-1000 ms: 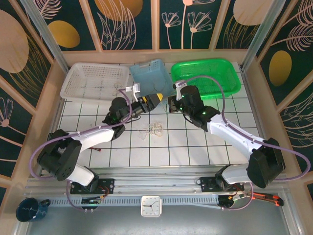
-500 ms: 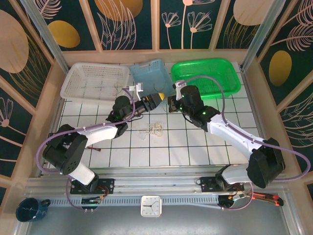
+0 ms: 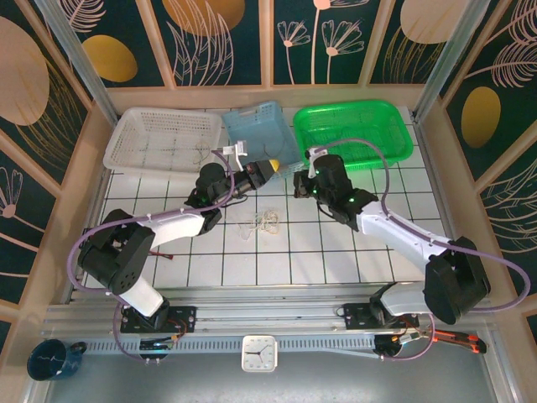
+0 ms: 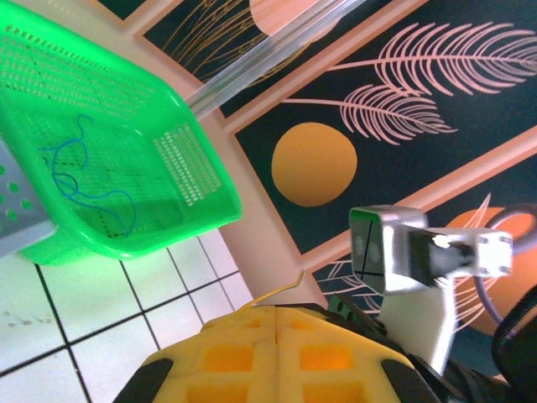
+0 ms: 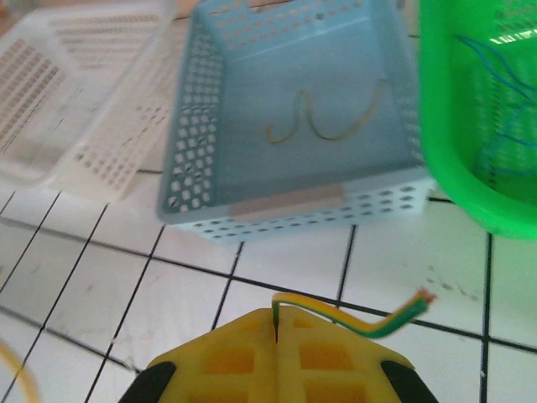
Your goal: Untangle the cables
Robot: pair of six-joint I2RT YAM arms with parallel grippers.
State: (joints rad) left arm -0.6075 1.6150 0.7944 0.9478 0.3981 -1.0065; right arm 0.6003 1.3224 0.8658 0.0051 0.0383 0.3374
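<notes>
Well below cables [image 3: 266,222], clock [image 3: 259,353], numerals illegible.

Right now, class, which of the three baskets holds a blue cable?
The green basket, rightmost in the row: a blue cable lies inside. The light-blue basket beside it holds a yellowish one.

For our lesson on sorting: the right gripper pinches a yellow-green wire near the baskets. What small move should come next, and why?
Probably open the right gripper and let the left, now closed on the yellow-green wire too, carry it over the blue basket: a similar wire already lies there, while the green basket holds blue wire.
</notes>
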